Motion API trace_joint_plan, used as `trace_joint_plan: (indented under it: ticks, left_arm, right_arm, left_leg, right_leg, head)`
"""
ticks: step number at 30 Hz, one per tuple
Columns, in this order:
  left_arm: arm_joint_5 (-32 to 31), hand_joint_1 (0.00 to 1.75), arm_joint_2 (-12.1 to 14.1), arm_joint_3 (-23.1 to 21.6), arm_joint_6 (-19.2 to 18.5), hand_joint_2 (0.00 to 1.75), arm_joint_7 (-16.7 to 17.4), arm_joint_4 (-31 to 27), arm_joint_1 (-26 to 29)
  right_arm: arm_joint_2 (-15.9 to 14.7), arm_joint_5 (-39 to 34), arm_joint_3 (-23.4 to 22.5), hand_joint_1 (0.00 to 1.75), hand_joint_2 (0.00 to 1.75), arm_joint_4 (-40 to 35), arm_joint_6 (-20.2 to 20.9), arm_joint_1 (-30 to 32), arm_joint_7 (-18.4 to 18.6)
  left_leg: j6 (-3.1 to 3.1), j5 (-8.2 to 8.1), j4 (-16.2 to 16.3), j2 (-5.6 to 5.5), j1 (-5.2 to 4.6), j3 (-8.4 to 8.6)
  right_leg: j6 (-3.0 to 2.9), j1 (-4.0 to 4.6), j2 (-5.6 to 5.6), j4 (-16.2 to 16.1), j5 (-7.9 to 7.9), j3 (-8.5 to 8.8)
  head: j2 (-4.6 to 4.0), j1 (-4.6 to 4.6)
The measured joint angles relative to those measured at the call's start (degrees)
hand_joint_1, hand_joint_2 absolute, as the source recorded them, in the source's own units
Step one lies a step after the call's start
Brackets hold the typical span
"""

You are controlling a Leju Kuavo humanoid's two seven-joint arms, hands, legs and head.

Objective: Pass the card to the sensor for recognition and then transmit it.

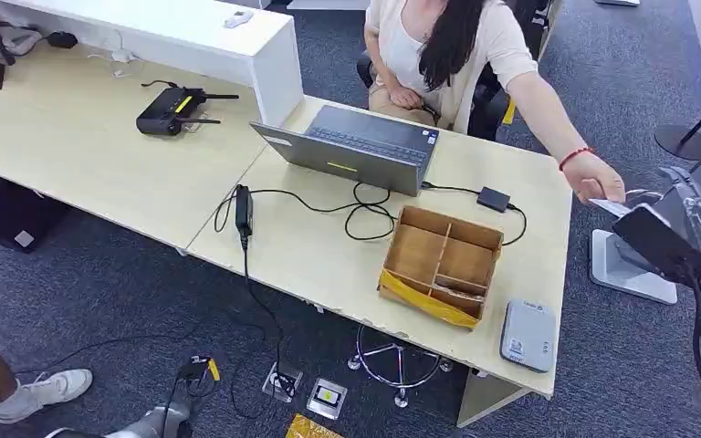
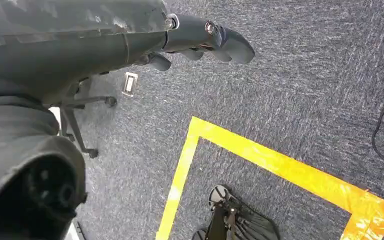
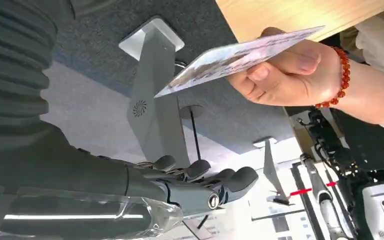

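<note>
A person seated behind the desk reaches out and pinches a printed card (image 3: 240, 56) in their hand (image 3: 285, 72); the head view shows the card (image 1: 613, 207) just past the table's right edge. My right hand (image 1: 662, 245) is beside it, fingers (image 3: 200, 182) stretched out, holding nothing, a short gap away from the card. The grey card sensor (image 1: 528, 335) lies flat on the table's near right corner. My left hand (image 2: 205, 37) hangs over the carpet with nothing in it.
A wooden compartment box (image 1: 440, 265) stands left of the sensor, with a laptop (image 1: 356, 146), cables and a power adapter (image 1: 493, 198) behind it. A white stand base (image 1: 628, 269) sits on the floor to the right. Yellow tape (image 2: 280, 165) marks the carpet.
</note>
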Motion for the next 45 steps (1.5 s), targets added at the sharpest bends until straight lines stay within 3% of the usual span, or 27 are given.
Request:
trace_joint_plan:
  ticks: [25,26,31,32,45]
  left_arm:
    - [-0.2,0.00,0.0,0.0,-0.1,0.00,0.0,0.1,0.0]
    - [-0.3,0.00,0.0,0.0,-0.1,0.00,0.0,0.1,0.0]
    - [-0.4,0.00,0.0,0.0,-0.1,0.00,0.0,0.1,0.0]
    - [-0.4,0.00,0.0,-0.1,-0.1,0.00,0.0,0.2,0.0]
    - [0.5,0.00,0.2,-0.1,-0.1,0.00,-0.2,0.3,0.1]
  right_arm:
    - [0.2,-0.1,0.0,0.00,1.75,0.0,-0.6,0.0,0.3]
    - [0.2,-0.1,0.0,1.75,1.75,0.0,-0.8,0.0,0.5]
    - [0.2,-0.8,0.0,1.75,1.75,0.0,-1.0,0.0,1.4]
    - [0.2,-0.9,0.0,1.75,1.75,0.0,-1.2,0.0,1.5]
    - [0.2,-1.0,0.0,1.75,1.75,0.0,-1.5,0.3,1.1]
  left_leg:
    - [0.00,0.00,0.0,0.00,0.00,0.02]
    - [0.00,0.00,0.0,0.01,0.00,0.02]
    - [0.00,0.00,0.0,0.02,0.00,0.05]
    - [-0.01,0.02,0.0,0.06,0.01,0.91]
    - [-0.04,0.04,0.0,0.05,0.00,0.89]
  right_leg:
    - [0.00,0.00,0.03,0.0,0.00,-0.01]
    - [0.00,0.00,0.03,0.0,0.00,-0.01]
    - [0.00,0.00,0.05,0.0,0.00,-0.02]
    - [-0.01,0.00,0.07,0.0,0.01,-0.07]
    - [0.03,0.00,0.06,0.0,0.05,-0.08]
  head:
    - [0.00,0.00]
    - [0.00,0.00]
    - [0.00,0.02]
    - [0.00,0.00]
    - [0.00,0.02]
